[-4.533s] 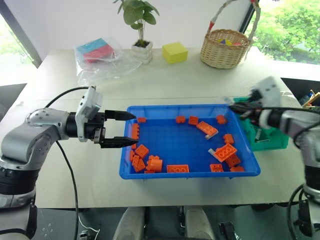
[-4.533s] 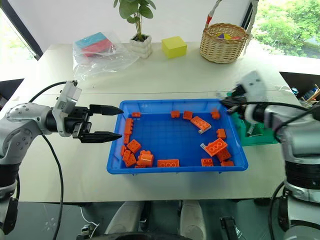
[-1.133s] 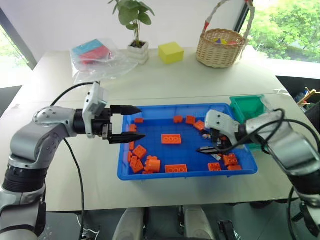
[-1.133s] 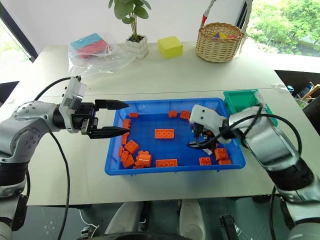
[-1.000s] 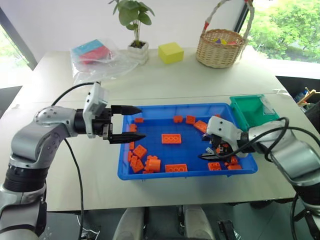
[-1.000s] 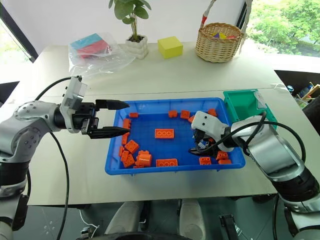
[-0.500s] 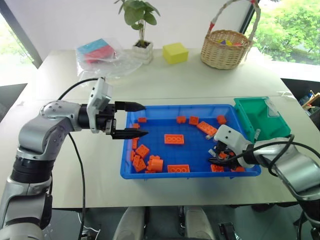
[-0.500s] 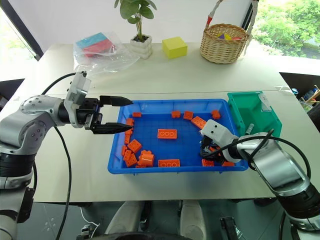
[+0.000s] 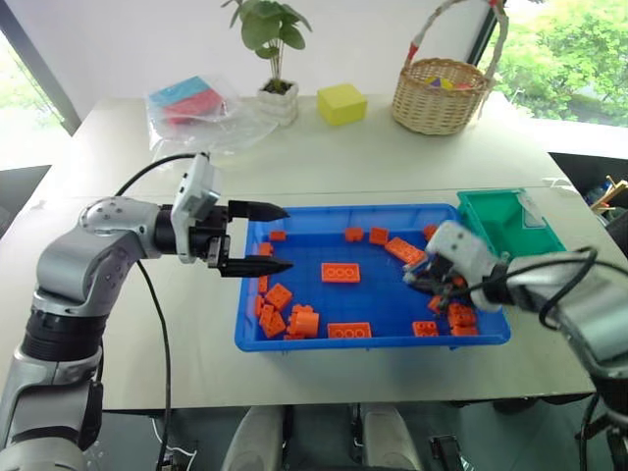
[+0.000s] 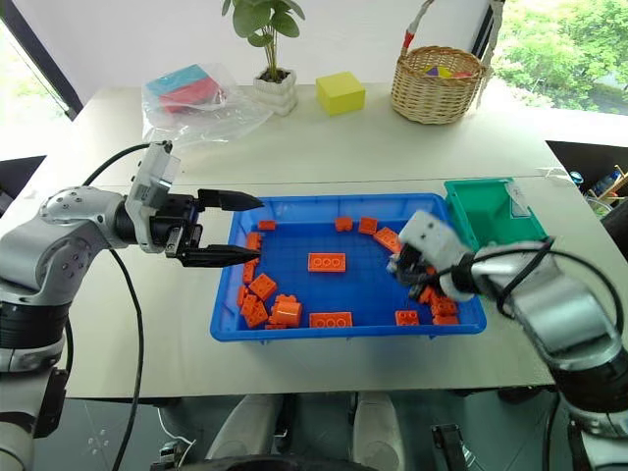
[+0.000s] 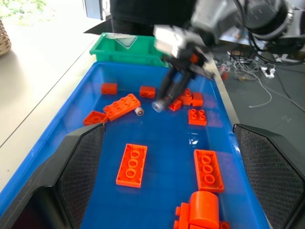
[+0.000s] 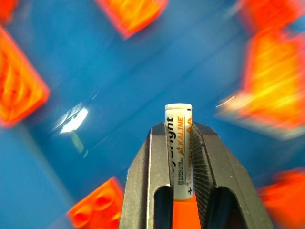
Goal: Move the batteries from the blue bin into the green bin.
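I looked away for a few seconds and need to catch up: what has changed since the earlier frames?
The right gripper came from over the green bin down into the blue bin's right end, shut on a battery and has begun lifting it. An orange brick now lies mid-bin. Another battery lies beside a long brick. The left gripper stayed open at the bin's left edge; the bins stayed put.

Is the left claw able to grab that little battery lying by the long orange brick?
Not just yet: the left gripper is open at the blue bin, but the right gripper is in the way of the battery, and it's far across.
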Motion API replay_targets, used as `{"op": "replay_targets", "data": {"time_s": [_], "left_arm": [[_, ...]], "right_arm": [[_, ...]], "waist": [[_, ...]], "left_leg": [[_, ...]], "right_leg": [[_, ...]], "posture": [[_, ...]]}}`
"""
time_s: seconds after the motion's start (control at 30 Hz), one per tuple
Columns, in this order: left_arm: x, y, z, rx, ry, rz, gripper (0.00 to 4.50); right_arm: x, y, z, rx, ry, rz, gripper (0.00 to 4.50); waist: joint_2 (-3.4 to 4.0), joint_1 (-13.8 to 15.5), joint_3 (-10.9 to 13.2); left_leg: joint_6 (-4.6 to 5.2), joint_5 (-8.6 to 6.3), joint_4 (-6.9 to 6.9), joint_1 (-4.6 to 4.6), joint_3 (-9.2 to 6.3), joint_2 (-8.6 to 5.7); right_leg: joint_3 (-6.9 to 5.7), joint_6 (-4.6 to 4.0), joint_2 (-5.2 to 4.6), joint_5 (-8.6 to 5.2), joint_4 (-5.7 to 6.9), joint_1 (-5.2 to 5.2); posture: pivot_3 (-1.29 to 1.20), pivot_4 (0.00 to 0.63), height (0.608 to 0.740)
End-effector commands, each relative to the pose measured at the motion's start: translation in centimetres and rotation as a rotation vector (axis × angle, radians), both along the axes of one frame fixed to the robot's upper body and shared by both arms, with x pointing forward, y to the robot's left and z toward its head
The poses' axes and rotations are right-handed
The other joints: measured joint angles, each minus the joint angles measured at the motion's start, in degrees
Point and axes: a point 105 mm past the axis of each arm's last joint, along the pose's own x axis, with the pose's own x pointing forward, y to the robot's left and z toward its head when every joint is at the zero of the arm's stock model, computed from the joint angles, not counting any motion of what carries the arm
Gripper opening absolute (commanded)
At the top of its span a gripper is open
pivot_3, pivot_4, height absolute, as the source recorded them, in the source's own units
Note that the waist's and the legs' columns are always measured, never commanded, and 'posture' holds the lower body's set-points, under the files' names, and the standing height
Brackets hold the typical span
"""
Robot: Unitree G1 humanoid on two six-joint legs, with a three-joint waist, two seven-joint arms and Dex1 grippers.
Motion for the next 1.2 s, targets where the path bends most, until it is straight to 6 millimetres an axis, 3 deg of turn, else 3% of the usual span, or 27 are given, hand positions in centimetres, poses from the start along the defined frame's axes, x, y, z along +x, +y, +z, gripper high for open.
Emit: {"op": "replay_targets", "data": {"time_s": [0.03,0.13,0.23,0.47,0.5,0.63,0.67,0.73,0.93,0.97,1.07,1.2], "left_arm": [[-0.5,0.1,0.6,-0.003,-0.027,-0.017,4.5],[-0.6,0.1,0.6,-0.001,-0.027,-0.017,4.5],[-0.5,0.1,0.5,-0.001,-0.027,-0.018,4.5],[-0.4,-0.2,0.8,-0.002,-0.034,-0.027,4.5],[-0.3,-0.2,0.8,-0.002,-0.035,-0.027,4.5],[-0.2,-0.3,1.0,0.0,-0.039,-0.027,4.5],[-0.2,-0.3,1.0,0.0,-0.039,-0.027,4.5],[-0.3,-0.3,1.0,0.0,-0.04,-0.028,4.5],[-0.2,-0.2,1.0,0.001,-0.042,-0.021,4.5],[-0.2,-0.2,1.0,0.0,-0.043,-0.02,4.5],[-0.2,-0.3,1.0,-0.006,-0.045,-0.017,4.5],[-0.3,-0.3,1.0,-0.01,-0.045,-0.011,4.5]], "right_arm": [[1.7,-4.0,4.3,0.013,-0.128,-0.152,0.03],[2.4,-8.3,6.2,-0.01,-0.183,-0.295,0.03],[2.5,-11.5,6.2,-0.028,-0.182,-0.396,0.03],[2.7,-13.9,4.0,0.002,-0.159,-0.473,0.03],[2.7,-13.9,3.8,0.015,-0.154,-0.479,1.1],[3.1,-14.0,3.7,0.026,-0.184,-0.481,3.03],[3.2,-13.7,4.0,0.033,-0.197,-0.461,3.5],[3.3,-12.9,4.5,0.044,-0.218,-0.413,3.5],[4.4,-5.9,6.2,0.144,-0.242,-0.211,3.5],[4.5,-4.6,6.0,0.146,-0.233,-0.189,3.5],[4.9,-1.0,4.0,0.15,-0.191,-0.156,4.39],[4.4,1.6,1.3,0.12,-0.122,-0.114,4.45]], "waist": [[0.0,0.22,0.0],[-0.01,0.37,0.0],[-0.01,0.05,0.0],[0.04,-0.42,0.01],[0.04,-0.41,0.01],[0.04,-0.26,0.01],[0.04,-0.23,0.01],[0.04,-0.17,0.01],[0.04,-0.99,0.01],[0.04,-1.12,0.01],[0.02,-1.23,0.0],[0.03,-0.96,0.01]], "left_leg": [[0.0,0.0,0.0,-0.01,0.0,0.0],[0.02,-0.01,0.0,-0.09,-0.01,-0.02],[0.07,-0.04,-0.01,-0.12,0.05,-0.03],[0.09,-0.05,-0.03,-0.05,0.12,0.01],[0.09,-0.05,-0.02,-0.05,0.12,0.01],[0.09,-0.05,-0.02,-0.05,0.13,0.0],[0.09,-0.05,-0.02,-0.05,0.13,0.0],[0.09,-0.05,-0.02,-0.05,0.12,0.0],[0.09,-0.05,-0.02,-0.01,0.11,0.04],[0.09,-0.05,-0.02,-0.01,0.06,0.04],[0.09,-0.05,-0.04,-0.03,0.01,0.04],[0.09,-0.04,-0.03,-0.05,0.0,0.01]], "right_leg": [[0.0,0.0,0.0,0.0,0.0,0.0],[-0.03,0.0,-0.01,0.0,-0.07,0.01],[-0.02,0.01,-0.02,0.0,-0.13,0.0],[0.0,0.02,-0.01,0.0,-0.05,-0.02],[0.0,0.02,-0.01,0.01,-0.05,-0.02],[0.01,0.02,-0.01,0.01,-0.05,-0.01],[0.01,0.02,-0.01,0.01,-0.05,-0.01],[0.01,0.02,-0.01,0.01,-0.05,-0.01],[0.01,0.02,0.02,0.01,-0.04,-0.01],[0.01,0.02,0.03,0.01,-0.04,-0.01],[0.0,0.02,0.04,0.01,-0.03,-0.01],[0.0,0.02,0.03,0.01,-0.03,-0.02]], "posture": [[0.0,0.15,0.702],[0.0,0.15,0.702],[0.0,0.15,0.702],[0.0,0.15,0.702],[0.0,0.15,0.702],[0.0,0.15,0.702],[0.0,0.15,0.702],[0.0,0.15,0.702],[0.0,0.15,0.702],[0.0,0.15,0.702],[0.0,0.15,0.702],[0.0,0.15,0.702]]}}
